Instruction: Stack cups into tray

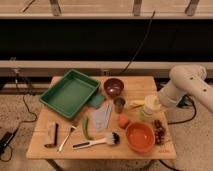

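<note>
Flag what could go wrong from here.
1. The gripper is shut on something hidden from view over the table's right side. How firm its hold is cannot be told, so the thing may slip.
2. The tray lies far left, so a low carry could hit the tumbler or the maroon bowl.
3. The green cup sits close below the robot's cream wrist in view and could get knocked.

Spread across wooden desk (145, 82): maroon bowl (113, 87), orange bowl (139, 137), teal pad (97, 100), grey cloth (103, 117), brush (97, 142), dark grapes (160, 132) beside orange bowl.
</note>
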`<state>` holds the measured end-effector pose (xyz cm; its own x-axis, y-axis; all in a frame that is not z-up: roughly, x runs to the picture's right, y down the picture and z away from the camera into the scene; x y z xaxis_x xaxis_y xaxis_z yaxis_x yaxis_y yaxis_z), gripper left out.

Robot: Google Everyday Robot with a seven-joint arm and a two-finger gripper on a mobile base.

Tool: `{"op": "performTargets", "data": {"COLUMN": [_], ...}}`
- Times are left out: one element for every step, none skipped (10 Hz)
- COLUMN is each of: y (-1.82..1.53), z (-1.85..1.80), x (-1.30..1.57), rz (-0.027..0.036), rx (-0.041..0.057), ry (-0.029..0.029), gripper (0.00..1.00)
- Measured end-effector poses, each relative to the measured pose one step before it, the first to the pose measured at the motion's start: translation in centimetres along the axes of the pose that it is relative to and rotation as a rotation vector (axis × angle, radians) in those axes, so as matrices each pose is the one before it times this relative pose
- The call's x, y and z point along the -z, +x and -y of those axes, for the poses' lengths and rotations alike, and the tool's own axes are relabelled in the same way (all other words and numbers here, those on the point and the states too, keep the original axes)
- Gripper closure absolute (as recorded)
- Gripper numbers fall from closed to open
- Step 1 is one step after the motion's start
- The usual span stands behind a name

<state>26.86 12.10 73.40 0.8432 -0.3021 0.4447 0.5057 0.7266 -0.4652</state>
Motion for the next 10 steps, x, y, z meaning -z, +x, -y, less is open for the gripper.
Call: {"op": "performTargets", "data": {"y": [0.084, 0.119, 0.108, 0.152, 0.106, 0.090, 0.060, -0.008, -0.038, -0.091], "z": [0.175, 0.267, 0.262, 0.189, 0.141, 0.092, 0.008, -0.048, -0.053, -0.097], "x": [-0.407, -0.318, -0.179, -0.160, -0.175, -0.132, -0.248, -0.234, -0.222, -0.280], "rz": [0.00162, 0.00026, -0.00058, -0.00144, -0.00070, -0.00100, -0.00066, -0.00277, -0.00230, -0.00117], "rx": [0.00001, 0.00063, 0.00124, -0.00075, -0.00096, -0.00039, 0.00090, 0.00405, 0.00445, 0.00531], "ry": [-0.00458, -0.00358, -0.00243, -0.00309, -0.00373, -0.00304, -0.00798, -0.00787, -0.00611, -0.00864], "gripper": [0.91, 0.91, 0.91, 0.91, 0.91, 0.91, 0.91, 0.88, 0.82, 0.70]}}
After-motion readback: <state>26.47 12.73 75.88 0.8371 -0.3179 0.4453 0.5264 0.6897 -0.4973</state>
